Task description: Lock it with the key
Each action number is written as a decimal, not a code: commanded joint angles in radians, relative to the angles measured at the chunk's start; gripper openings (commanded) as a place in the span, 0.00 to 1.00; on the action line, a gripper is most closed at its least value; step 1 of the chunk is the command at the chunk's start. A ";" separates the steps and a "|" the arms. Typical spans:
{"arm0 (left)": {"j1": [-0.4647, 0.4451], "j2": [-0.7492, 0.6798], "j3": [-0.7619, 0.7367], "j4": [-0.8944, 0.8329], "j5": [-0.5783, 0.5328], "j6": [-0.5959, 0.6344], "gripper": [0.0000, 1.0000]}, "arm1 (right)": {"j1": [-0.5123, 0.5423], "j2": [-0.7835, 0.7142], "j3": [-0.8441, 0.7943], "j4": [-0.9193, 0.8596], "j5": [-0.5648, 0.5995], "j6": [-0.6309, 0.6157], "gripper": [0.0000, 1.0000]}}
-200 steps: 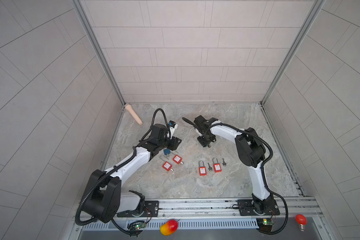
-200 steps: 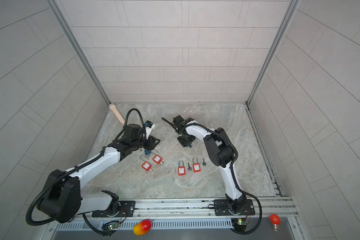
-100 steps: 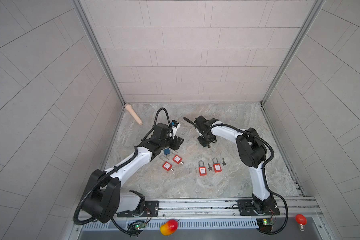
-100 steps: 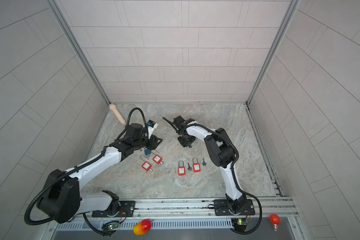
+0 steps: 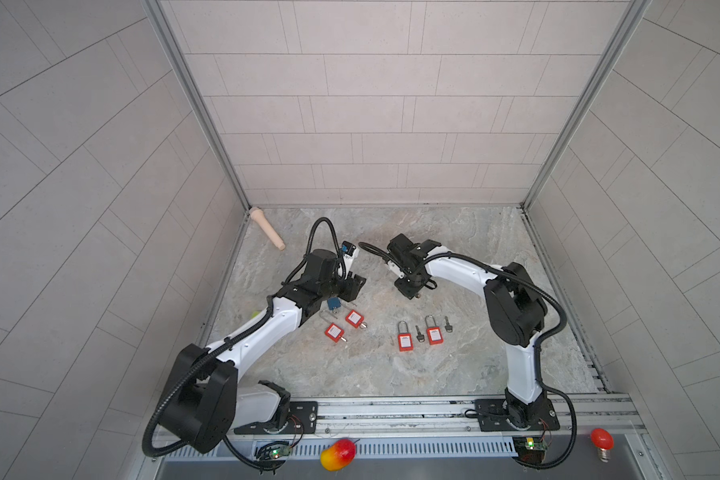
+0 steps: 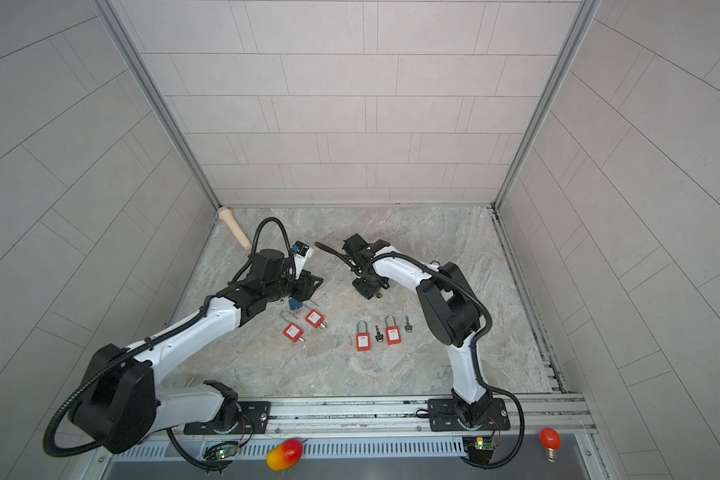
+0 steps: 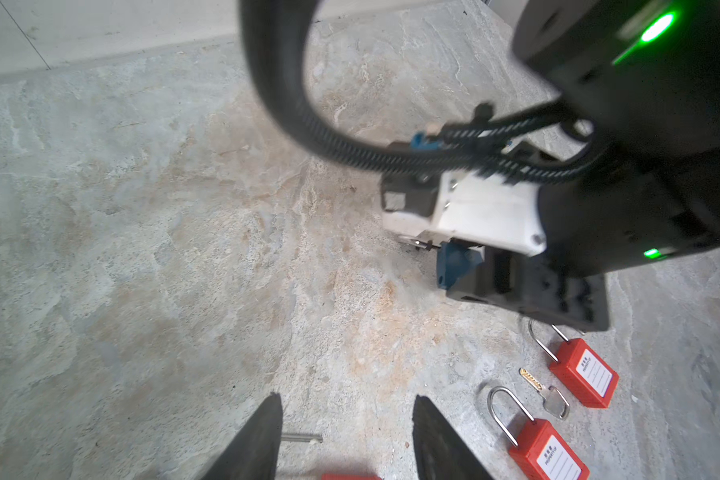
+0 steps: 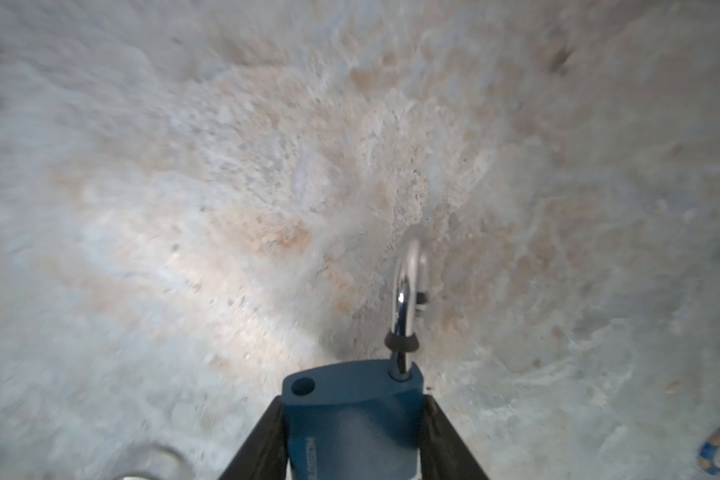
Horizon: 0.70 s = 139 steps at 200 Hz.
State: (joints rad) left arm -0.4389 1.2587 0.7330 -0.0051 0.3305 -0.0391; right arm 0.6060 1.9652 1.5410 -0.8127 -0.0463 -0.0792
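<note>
Right gripper (image 5: pixel 409 291) clamped on blue padlock (image 8: pixel 350 432), shackle (image 8: pixel 410 282) swung open, mid-table (image 5: pixel 454 374). Left gripper (image 7: pixel 346 397) spread, empty, at its 9 o'clock. Key (image 7: pixel 555 401) between red padlocks (image 7: pixel 582 376), 6 o'clock.

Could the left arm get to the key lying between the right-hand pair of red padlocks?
Probably yes: the left gripper is open and empty, and the key lies uncovered, with the right arm farther back.
</note>
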 commanded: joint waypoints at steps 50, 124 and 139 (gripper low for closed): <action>0.004 -0.081 -0.190 0.432 0.256 0.222 0.63 | -0.009 -0.355 -0.150 0.026 -0.329 -0.335 0.29; -0.007 0.066 -0.038 0.434 0.673 0.228 0.63 | -0.008 -0.517 -0.242 -0.011 -0.436 -0.495 0.27; -0.019 0.088 -0.029 0.438 0.702 0.211 0.62 | -0.006 -0.525 -0.245 -0.006 -0.441 -0.481 0.27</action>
State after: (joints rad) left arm -0.4427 1.3190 0.6685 0.3916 0.8696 0.1833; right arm 0.5972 1.4773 1.2892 -0.8154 -0.4458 -0.5316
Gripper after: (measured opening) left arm 0.628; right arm 0.470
